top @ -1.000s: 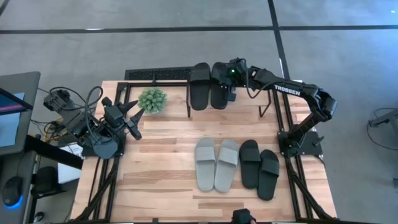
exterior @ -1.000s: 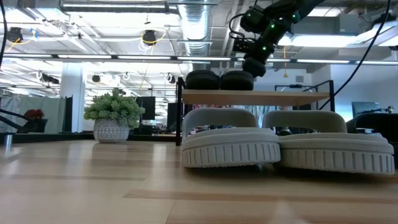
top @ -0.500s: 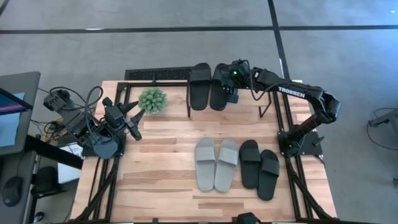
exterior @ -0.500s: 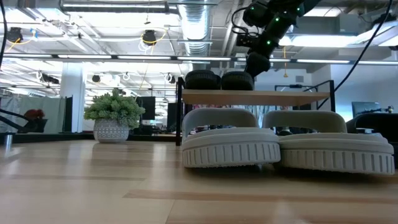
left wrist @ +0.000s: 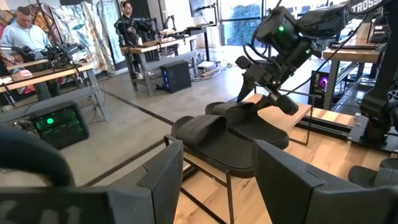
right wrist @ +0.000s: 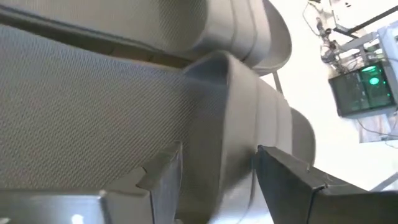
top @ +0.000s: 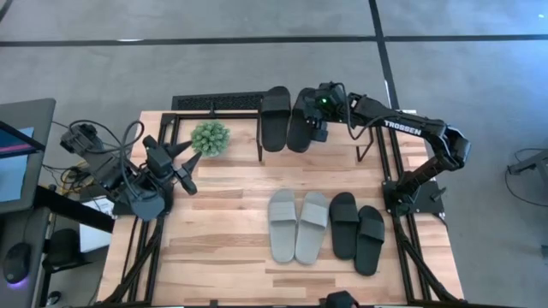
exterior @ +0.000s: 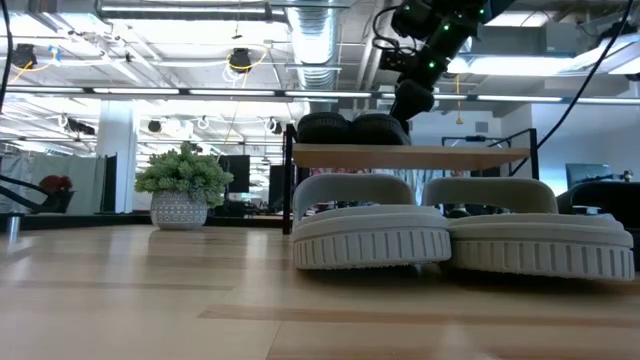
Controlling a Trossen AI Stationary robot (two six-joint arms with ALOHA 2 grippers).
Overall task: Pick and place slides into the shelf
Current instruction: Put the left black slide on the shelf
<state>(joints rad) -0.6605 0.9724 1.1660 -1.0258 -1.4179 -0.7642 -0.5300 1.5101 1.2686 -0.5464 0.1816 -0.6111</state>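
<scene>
The right fingers (top: 313, 130) had just released the second black slide (top: 301, 120) beneath them on the shelf (exterior: 410, 156), completing that pair; left fingers (top: 184, 167) idled released.

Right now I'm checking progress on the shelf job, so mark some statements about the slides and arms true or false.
1. Two black slides lie on the shelf. True.
2. The grey pair is on the shelf. False: it lies on the table, beside another black pair.
3. The right gripper is at the shelf, over a black slide. True.
4. The left gripper holds a slide. False: it is open and empty, near the plant.
5. The plant stands between the grey slides. False: it stands left of the shelf.
</scene>
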